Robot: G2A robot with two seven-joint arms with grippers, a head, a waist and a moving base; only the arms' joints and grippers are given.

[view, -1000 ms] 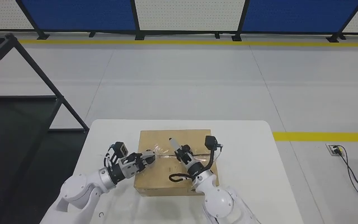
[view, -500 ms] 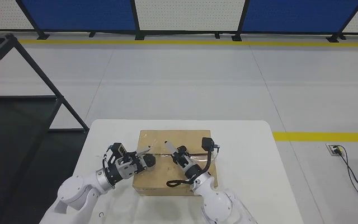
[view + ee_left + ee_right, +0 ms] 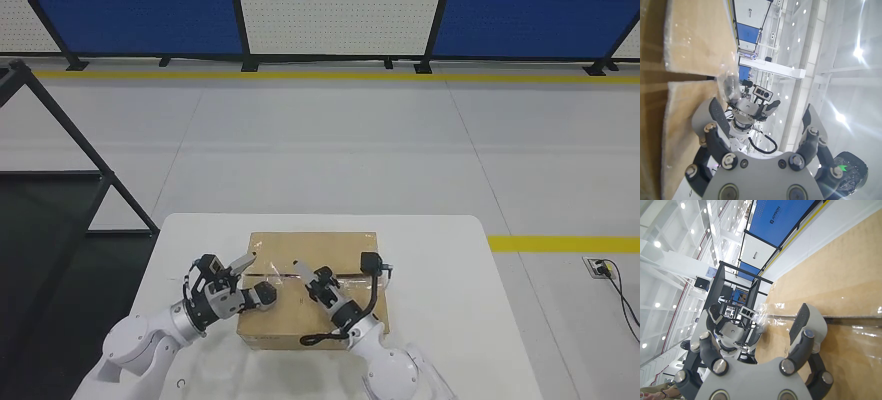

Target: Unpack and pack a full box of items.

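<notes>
Both spread wide, both empty: our left gripper (image 3: 762,109) and right gripper (image 3: 758,311) face each other over the closed box (image 3: 315,300), mid-table. The clear tape (image 3: 761,316) looks half-lifted, though that's hard to tell. We'd pinch its loose end low and peel along the seam.

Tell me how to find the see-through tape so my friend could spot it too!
Look at the white table, then the brown cardboard box sitting on it. Along the seam across the box's top runs the clear tape, its end crinkled and lifted off the cardboard. It is the only shiny, see-through thing on the plain brown box.
</notes>
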